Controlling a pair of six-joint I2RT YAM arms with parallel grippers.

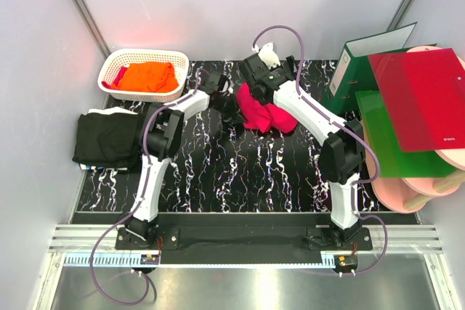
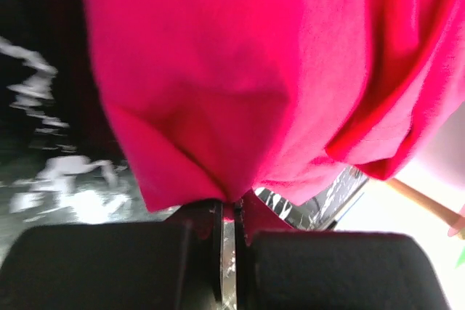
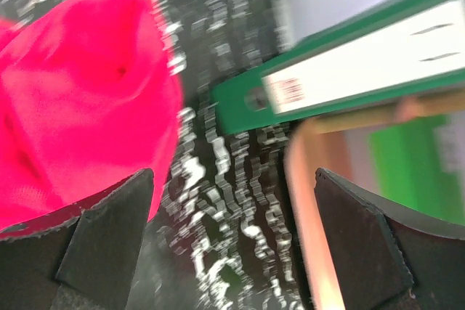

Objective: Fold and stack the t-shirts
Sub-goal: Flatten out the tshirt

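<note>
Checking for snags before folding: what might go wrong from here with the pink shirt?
The left gripper pinches a small fold of the crimson-pink t-shirt, which may slip free on a pull. The right gripper is open with the shirt beside one finger, not between them; closing might miss. The green binder stands near; a wide sweep may knock it.

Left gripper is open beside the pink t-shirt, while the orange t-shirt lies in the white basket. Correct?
Not quite. The left wrist view shows the left gripper shut on the pink t-shirt, not open beside it. The orange t-shirt does lie in the white basket.
</note>
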